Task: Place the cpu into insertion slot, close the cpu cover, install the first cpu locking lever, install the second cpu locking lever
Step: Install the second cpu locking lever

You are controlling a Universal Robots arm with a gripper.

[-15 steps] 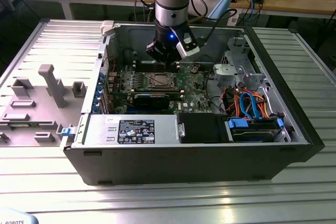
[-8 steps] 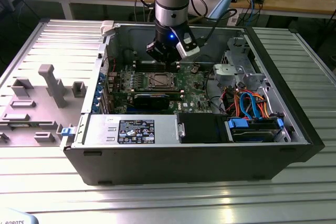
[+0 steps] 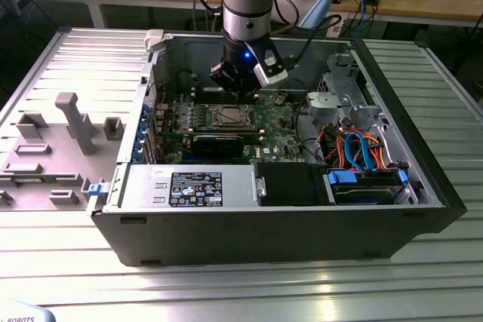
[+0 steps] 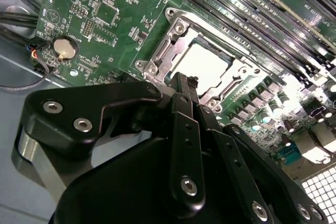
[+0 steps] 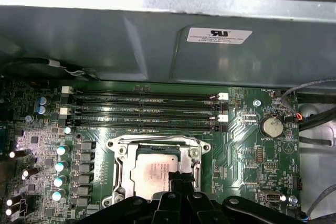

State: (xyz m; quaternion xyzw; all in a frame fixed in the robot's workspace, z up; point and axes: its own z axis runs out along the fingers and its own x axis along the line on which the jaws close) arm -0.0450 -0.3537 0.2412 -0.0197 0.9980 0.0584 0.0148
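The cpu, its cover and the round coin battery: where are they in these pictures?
cpu (image 5: pixel 156 174): first wrist view, middle of its silver top.
cpu cover (image 5: pixel 122 157): first wrist view, the frame's side bar.
coin battery (image 5: pixel 272 126): first wrist view, its round face.

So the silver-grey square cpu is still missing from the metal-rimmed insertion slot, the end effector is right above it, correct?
Not quite. The silver-grey square cpu already sits in the metal-rimmed insertion slot with the thin silver cover frame around it, as both wrist views show. The end effector is indeed right above it.
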